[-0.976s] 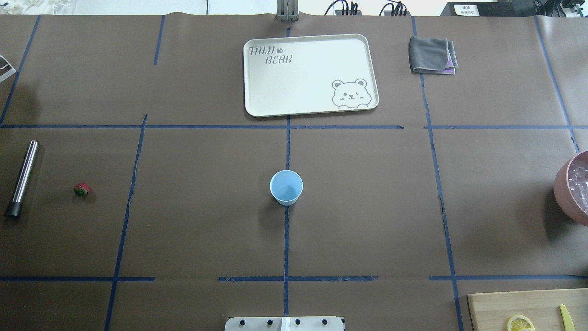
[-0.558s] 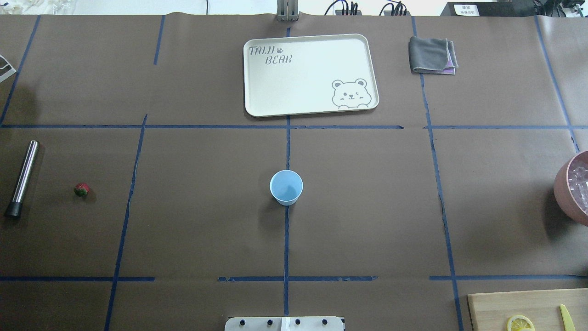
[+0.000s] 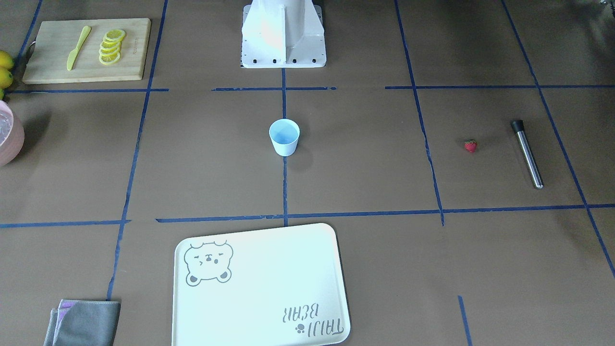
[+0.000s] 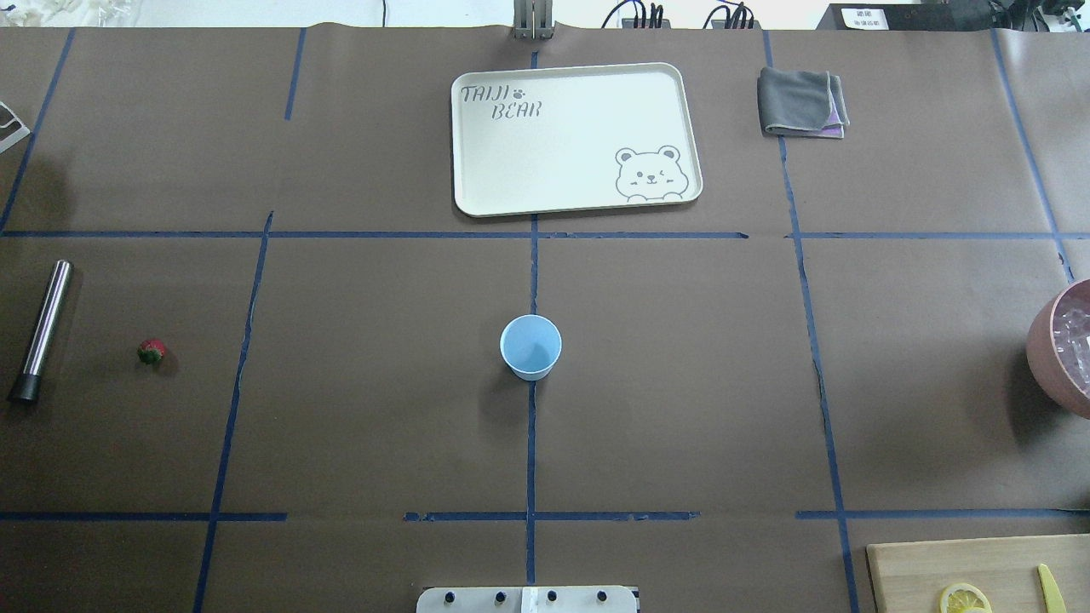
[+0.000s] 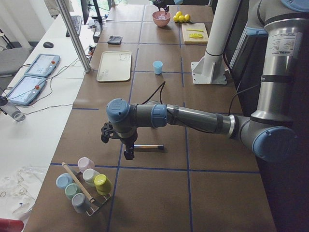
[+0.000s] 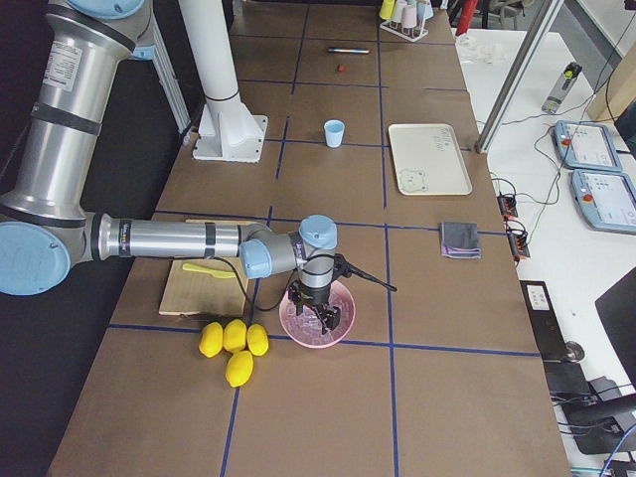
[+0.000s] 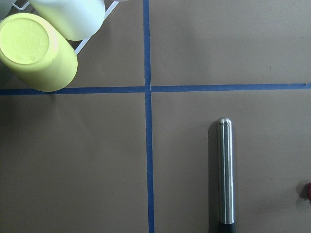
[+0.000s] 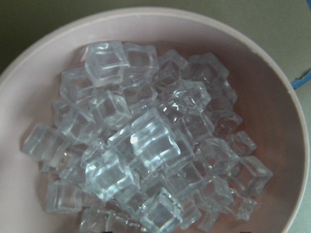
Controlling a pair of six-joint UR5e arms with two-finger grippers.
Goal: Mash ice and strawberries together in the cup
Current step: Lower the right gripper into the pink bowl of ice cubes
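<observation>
The light blue cup (image 4: 530,346) stands upright and empty at the table's middle; it also shows in the front view (image 3: 284,137). The small red strawberry (image 4: 152,352) lies at the far left next to a steel muddler (image 4: 43,328). The ice (image 8: 146,145) fills the pink bowl (image 4: 1043,349) at the right edge. My left gripper (image 5: 124,145) hangs above the muddler's (image 7: 225,174) end; it is open. My right gripper (image 6: 318,320) hangs over the bowl (image 6: 298,333); it is open too.
A cream tray (image 4: 477,170) and a folded grey cloth (image 4: 800,102) lie at the far side. A cutting board (image 3: 53,67) with lemon slices and a yellow knife sits near the robot base (image 3: 283,53). Whole lemons (image 6: 234,343) and a rack of pastel cups (image 5: 84,186) stand at the table's ends.
</observation>
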